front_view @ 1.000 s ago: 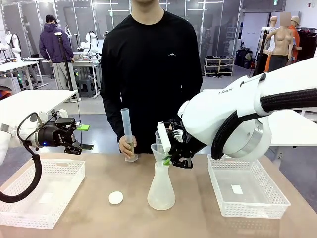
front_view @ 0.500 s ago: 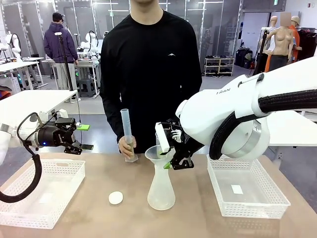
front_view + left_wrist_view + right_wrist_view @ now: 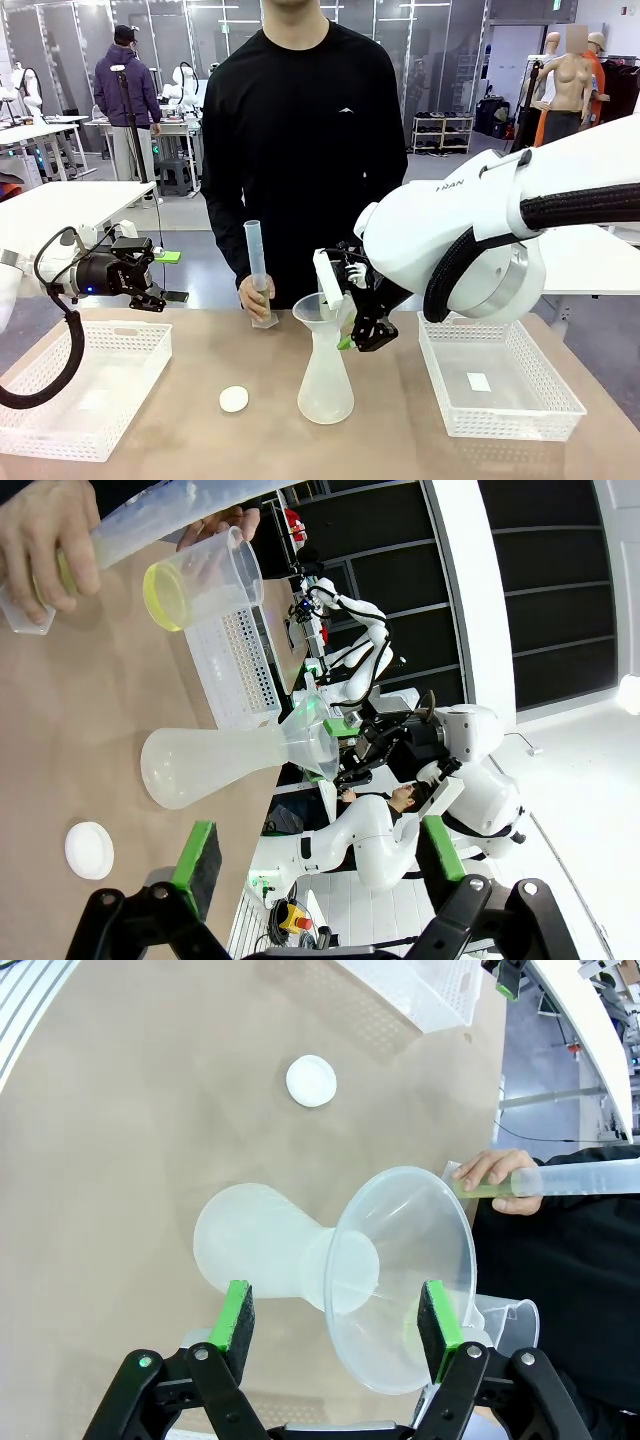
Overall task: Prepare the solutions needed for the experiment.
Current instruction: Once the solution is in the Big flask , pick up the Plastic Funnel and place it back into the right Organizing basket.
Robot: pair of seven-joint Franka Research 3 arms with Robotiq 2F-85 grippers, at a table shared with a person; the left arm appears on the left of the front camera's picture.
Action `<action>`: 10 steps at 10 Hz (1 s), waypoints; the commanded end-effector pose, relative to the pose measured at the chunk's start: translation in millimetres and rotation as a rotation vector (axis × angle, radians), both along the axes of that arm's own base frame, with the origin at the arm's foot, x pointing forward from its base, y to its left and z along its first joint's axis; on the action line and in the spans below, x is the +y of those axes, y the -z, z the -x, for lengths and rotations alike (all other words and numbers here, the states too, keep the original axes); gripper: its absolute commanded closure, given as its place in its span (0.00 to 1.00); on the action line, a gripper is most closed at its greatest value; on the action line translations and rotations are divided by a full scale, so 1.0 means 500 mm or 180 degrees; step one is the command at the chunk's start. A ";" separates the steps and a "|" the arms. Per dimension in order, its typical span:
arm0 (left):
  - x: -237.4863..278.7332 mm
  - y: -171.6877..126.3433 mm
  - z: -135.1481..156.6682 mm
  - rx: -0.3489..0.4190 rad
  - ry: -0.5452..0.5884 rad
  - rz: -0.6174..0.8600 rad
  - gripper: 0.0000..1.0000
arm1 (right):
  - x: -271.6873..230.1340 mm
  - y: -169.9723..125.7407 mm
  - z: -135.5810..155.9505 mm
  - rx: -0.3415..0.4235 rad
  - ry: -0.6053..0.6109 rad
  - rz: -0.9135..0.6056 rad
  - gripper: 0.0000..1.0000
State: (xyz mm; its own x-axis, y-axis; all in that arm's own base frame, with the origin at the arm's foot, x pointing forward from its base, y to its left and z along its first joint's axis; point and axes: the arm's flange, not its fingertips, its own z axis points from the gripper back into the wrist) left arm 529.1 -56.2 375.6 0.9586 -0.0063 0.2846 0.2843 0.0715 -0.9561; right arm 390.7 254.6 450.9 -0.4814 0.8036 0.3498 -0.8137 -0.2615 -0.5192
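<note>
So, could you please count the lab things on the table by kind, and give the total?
White baskets: 2
Flask: 1
Funnel: 1
Graduated cylinder: 1
Beaker holding yellow-green liquid: 1
White disc: 1
Total: 7

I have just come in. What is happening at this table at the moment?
A person's hand holds a measuring cylinder on the far side of the table, with a little yellow-green liquid at its bottom. A funnel sits in the neck of a flask in the middle. The right gripper is open, its pads on either side of the funnel. The left gripper hangs open at the left, holding nothing. Nothing is being poured yet.
</note>
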 end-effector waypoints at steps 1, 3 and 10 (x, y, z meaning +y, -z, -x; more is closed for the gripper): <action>0.000 -0.004 0.002 -0.0002 0.0032 0.0033 0.00 | 0.001 0.000 -0.001 -0.0006 0.0024 -0.0045 0.18; 0.000 -0.004 0.002 -0.0002 0.0032 0.0033 0.00 | 0.001 0.000 -0.001 -0.0006 0.0024 -0.0045 0.18; 0.000 -0.004 0.002 -0.0002 0.0032 0.0033 0.00 | -0.006 -0.115 0.053 -0.0518 0.0352 -0.0002 0.18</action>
State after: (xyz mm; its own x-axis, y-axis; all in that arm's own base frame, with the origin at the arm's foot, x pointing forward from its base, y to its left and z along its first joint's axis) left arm 529.1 -56.2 375.6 0.9586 -0.0064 0.2846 0.2843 0.0714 -0.9561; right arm 367.5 267.6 506.2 -0.5211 0.8159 0.2503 -0.7109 -0.2527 -0.6564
